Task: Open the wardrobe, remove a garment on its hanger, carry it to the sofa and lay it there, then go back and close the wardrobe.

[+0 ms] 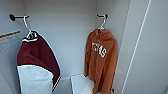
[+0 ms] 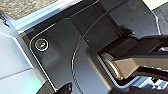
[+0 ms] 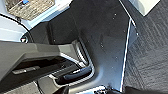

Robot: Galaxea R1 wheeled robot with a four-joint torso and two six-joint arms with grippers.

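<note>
Open wardrobe (image 1: 67, 37): two hung garments, orange garment (image 1: 101, 58) on its hanger (image 1: 102, 24), apparently maroon-and-white garment (image 1: 37, 67) opposite; gripper states indeterminable.

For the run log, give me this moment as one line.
wardrobe: open | orange hoodie: hanging on white hanger, right hook | maroon garment: left hook | grippers: state unclear

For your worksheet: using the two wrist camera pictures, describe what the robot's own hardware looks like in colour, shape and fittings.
In the left wrist view, a wide dark plate with a thin pale edge line carries a round metallic fitting at its corner, and a dark jointed bar lies beside it. In the right wrist view, a similar dark plate looks dust-speckled, with a grey bar across it and a thin black cable curving nearby.
</note>
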